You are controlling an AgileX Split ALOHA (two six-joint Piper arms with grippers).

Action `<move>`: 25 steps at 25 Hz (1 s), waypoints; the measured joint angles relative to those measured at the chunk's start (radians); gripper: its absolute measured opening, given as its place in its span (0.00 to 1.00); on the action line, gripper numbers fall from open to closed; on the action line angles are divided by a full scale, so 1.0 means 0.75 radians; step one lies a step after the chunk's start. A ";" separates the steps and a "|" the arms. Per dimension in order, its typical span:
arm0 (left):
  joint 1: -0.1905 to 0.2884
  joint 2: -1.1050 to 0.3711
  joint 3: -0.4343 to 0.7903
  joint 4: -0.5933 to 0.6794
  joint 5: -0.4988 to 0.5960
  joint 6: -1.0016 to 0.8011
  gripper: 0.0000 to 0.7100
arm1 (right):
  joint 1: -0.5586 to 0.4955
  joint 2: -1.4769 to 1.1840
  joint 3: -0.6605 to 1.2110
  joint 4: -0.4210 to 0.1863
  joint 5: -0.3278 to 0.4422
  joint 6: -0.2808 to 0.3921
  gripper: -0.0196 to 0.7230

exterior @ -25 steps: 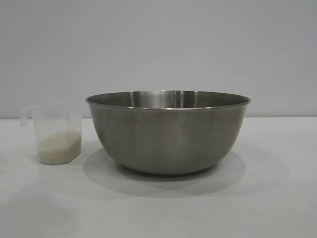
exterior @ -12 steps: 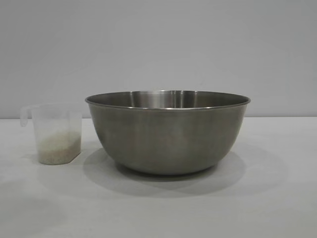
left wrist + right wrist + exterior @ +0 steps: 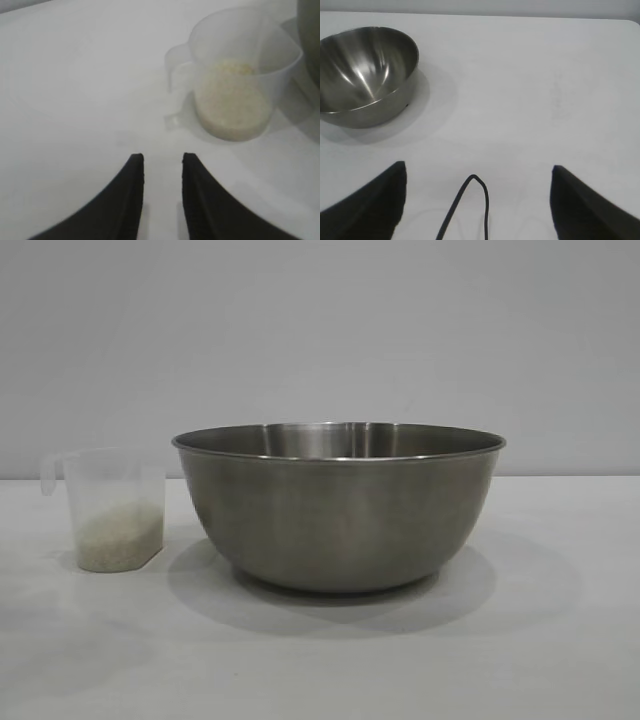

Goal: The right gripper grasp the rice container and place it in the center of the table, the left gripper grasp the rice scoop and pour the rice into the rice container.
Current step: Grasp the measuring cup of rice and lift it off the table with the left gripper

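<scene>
The rice container (image 3: 338, 508), a large steel bowl, stands upright mid-table and looks empty in the right wrist view (image 3: 365, 75). To its left stands the rice scoop (image 3: 110, 510), a clear plastic cup with its handle (image 3: 175, 65) turned away from the bowl. Rice (image 3: 232, 102) fills its lower part. My left gripper (image 3: 162, 160) hovers over bare table a short way from the scoop, touching nothing. Its fingers stand a narrow gap apart with nothing between them. My right gripper (image 3: 477, 170) is wide open and empty, well away from the bowl. Neither gripper shows in the exterior view.
The white table (image 3: 560, 640) stretches bare around the two vessels. The bowl's edge (image 3: 311, 30) shows just beyond the scoop in the left wrist view. A thin black cable loop (image 3: 475, 200) hangs between the right gripper's fingers.
Bowl and scoop have not moved. Only a faint shadow on the table's front left has shifted.
</scene>
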 joint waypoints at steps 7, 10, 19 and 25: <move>0.000 0.077 -0.066 -0.035 0.000 0.016 0.21 | 0.000 0.000 0.000 0.000 0.000 0.000 0.71; 0.000 0.103 -0.094 -0.073 0.000 0.019 0.21 | 0.000 0.000 0.000 0.000 0.000 0.000 0.71; 0.000 0.137 -0.118 -0.070 -0.005 0.019 0.21 | 0.000 0.000 0.000 0.000 0.000 0.000 0.71; 0.000 0.137 -0.118 -0.070 -0.005 0.003 0.21 | 0.000 0.000 0.000 0.000 0.000 0.000 0.71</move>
